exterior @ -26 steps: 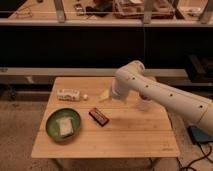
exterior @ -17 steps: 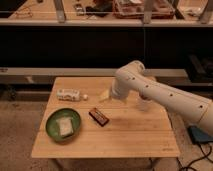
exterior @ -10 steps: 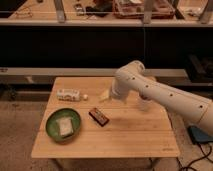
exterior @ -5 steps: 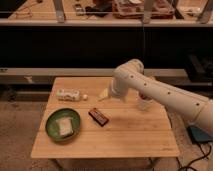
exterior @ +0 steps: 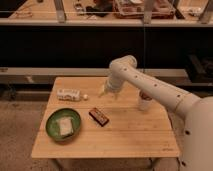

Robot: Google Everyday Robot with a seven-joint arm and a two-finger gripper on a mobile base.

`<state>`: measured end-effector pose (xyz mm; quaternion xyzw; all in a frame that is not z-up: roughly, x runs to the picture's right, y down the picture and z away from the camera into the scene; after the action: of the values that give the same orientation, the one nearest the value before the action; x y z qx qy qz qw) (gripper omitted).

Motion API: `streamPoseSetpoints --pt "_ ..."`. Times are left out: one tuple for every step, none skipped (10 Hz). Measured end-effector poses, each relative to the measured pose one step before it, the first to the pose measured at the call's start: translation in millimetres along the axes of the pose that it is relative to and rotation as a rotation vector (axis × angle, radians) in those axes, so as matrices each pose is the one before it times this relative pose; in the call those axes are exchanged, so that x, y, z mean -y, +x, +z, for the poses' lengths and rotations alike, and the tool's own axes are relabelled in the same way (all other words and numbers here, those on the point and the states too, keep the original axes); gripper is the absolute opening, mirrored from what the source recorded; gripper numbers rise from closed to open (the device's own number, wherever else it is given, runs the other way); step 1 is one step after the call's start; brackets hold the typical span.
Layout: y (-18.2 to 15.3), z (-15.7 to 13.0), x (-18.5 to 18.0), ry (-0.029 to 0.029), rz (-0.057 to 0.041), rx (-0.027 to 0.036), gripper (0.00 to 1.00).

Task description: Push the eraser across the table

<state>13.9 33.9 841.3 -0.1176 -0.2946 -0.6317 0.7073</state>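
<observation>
Since the gripper [exterior: 103,91] hangs over the table's [exterior: 125,135] far side, just beside the small white eraser [exterior: 85,96], a sideways shove seems intended; it is open, but whether it is closing cannot be told.

On the table [exterior: 135,135], the bowl [exterior: 64,124] lies front-left, the bar [exterior: 99,116] centre, the gripper [exterior: 104,91] seemingly just behind it.

Eraser [exterior: 99,117]: dark flat oblong block with a reddish-brown streak on top. Lay flat on wooden table [exterior: 132,135], long axis slanted, far end up-left, near end down-right. Sat roughly mid-table, bit left of centre, just right of green bowl [exterior: 64,125], not touching it. Gripper [exterior: 103,91] was further back, behind eraser and apart from it, well above tabletop.
</observation>
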Motion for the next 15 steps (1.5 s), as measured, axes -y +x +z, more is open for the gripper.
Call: streamPoseSetpoints --pt "7.57 7.86 8.29 0.0042 -0.00325 -0.00307 0.32" --pt "3.75 3.94 5.5 0.00043 -0.00487 -0.0047 0.24" --pt "2.49 8.16 8.79 -0.01101 -0.0217 -0.00677 0.16" --pt "-1.15 11.69 11.51 -0.01328 -0.03172 -0.00461 0.13" --pt "-2.56 7.63 5.79 -0.00565 -0.01578 -0.00102 0.13" --pt "-2.64 8.59 3.23 -0.00915 -0.0142 -0.0017 0.13" --pt "-3.7 11.37 4.76 -0.00698 -0.01023 0.00093 0.13" --pt "-2.51 11.35 4.08 -0.00681 -0.00463 0.00148 0.13" --pt "-1.55 6.74 1.4 -0.00237 0.0039 0.00399 0.13" --pt "-0.18 8.59 -1.65 -0.00942 0.00697 -0.00041 0.13" --pt "-0.85 10.21 -1.69 -0.00796 0.01061 0.00201 0.13" --pt "0.49 6.22 -0.26 -0.00421 0.00604 -0.00197 0.13" --pt "0.21 6.39 0.08 -0.0033 0.00592 -0.00151 0.13" --pt "0.98 6.68 1.03 -0.00553 0.00119 -0.00617 0.13" --pt "0.16 6.35 0.32 -0.00672 0.00029 -0.00562 0.13"
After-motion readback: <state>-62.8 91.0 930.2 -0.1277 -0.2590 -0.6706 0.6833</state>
